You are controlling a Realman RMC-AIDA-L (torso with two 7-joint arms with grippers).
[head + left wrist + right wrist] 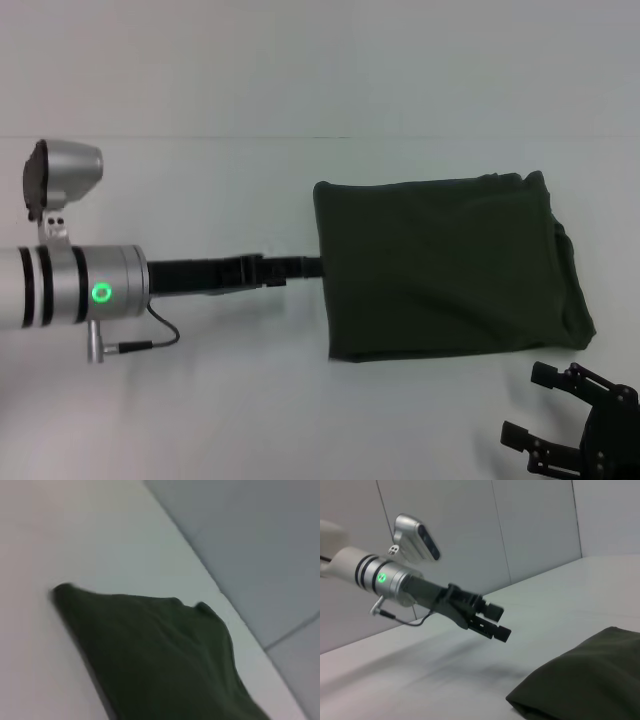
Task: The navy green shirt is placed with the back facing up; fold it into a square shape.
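Your shirt [445,265] lies on the white table [250,400], right of centre in the head view, already folded into a thick, roughly square bundle. Its left edge runs straight, its top edge is nearly level, and on the right side the layers bulge out in rounded folds. Only plain dark green cloth shows; you see no lettering.

Your left gripper [305,266] reaches in from the left, low and level, with its tips right at the middle of the shirt's left edge. In the right wrist view the left gripper [495,621] hangs above the table, clear of the cloth, and its two dark fingers [494,611] sit one over the other with a wide gap between them, holding nothing. The left wrist view shows the shirt [160,655] filling the lower part of the picture, a folded corner lying on the table [100,535].

Your right gripper [560,415] sits at the lower right corner of the head view, just beyond the shirt's near right corner and apart from it. Its fingers [548,375] are spread wide with nothing between them.
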